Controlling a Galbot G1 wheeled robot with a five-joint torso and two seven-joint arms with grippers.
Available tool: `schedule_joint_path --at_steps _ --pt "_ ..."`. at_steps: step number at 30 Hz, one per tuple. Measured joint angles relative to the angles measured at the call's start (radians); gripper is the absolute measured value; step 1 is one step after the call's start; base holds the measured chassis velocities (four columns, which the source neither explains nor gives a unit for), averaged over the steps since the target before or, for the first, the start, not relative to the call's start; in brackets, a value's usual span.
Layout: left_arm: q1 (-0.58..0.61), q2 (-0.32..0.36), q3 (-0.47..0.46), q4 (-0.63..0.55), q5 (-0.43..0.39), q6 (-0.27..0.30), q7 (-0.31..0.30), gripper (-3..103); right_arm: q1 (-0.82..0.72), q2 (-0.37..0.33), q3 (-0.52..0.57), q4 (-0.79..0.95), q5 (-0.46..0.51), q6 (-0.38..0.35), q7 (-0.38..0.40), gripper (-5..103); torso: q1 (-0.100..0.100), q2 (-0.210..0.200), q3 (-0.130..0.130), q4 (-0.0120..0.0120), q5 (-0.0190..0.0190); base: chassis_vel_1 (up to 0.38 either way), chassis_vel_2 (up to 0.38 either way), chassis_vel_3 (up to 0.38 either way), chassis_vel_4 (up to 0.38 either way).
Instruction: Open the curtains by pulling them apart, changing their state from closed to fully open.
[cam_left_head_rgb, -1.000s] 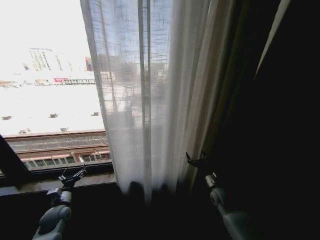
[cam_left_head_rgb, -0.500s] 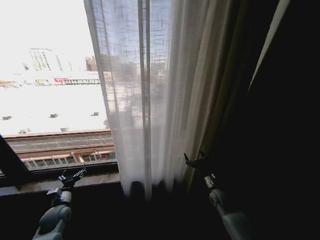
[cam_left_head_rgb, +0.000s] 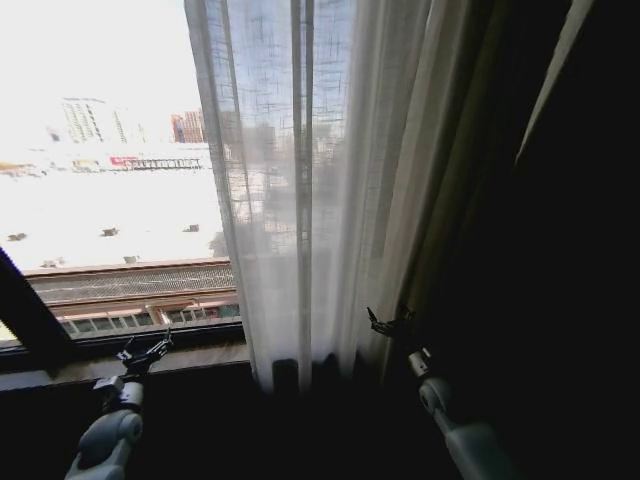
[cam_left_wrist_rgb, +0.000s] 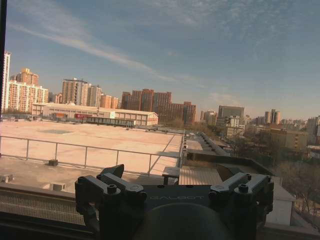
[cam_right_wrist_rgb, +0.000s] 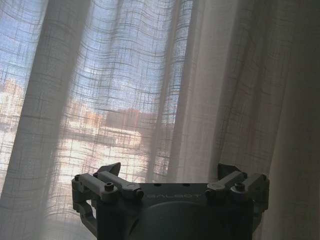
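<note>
The sheer white curtains (cam_left_head_rgb: 300, 200) hang in long pleats, bunched toward the right of the window, with their free edge left of centre. In the head view my right gripper (cam_left_head_rgb: 388, 322) is low at the curtain's right folds, beside the dark drape. It stands open in the right wrist view (cam_right_wrist_rgb: 170, 167), with the pleated curtains (cam_right_wrist_rgb: 125, 75) just ahead and nothing between its fingers. My left gripper (cam_left_head_rgb: 148, 350) is open above the sill at lower left, away from the fabric. In its own wrist view the left gripper (cam_left_wrist_rgb: 172, 172) faces bare glass.
A heavy dark drape (cam_left_head_rgb: 500, 250) covers the right side. The window sill (cam_left_head_rgb: 190, 358) runs along below the glass, and a dark slanted frame bar (cam_left_head_rgb: 25, 310) crosses the lower left. Rooftops and city buildings (cam_left_wrist_rgb: 150, 102) lie outside.
The curtain's free edge has slid to the right, uncovering more window. Both grippers have hardly moved.
</note>
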Motion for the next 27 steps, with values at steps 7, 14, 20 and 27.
schedule_joint_path --at_steps 7,14,20,27 --pt "0.0 0.0 0.0 0.0 0.0 0.0 0.0 100 -0.001 0.0 0.0 0.0 0.0 0.003 -0.008 100 0.0 0.0 0.0 0.0001 -0.0001 0.292 0.282 -0.303 -0.259" --pt "0.0 0.0 0.0 0.0 0.0 0.0 0.0 100 -0.003 -0.005 0.004 -0.001 0.01 0.019 -0.017 100 0.0 0.0 0.0 -0.0001 0.0003 0.354 0.342 -0.357 -0.348" --pt "0.0 0.0 0.0 0.0 0.0 0.0 0.0 100 -0.005 -0.009 0.004 -0.001 0.024 0.031 -0.051 100 0.0 0.0 0.0 0.0001 0.0003 0.335 0.359 -0.337 -0.348" --pt "0.0 0.0 0.0 0.0 0.0 0.0 0.0 100 -0.007 -0.007 0.002 0.002 0.025 0.045 -0.07 100 0.0 0.0 0.0 0.0001 -0.0008 0.271 0.25 -0.248 -0.248"
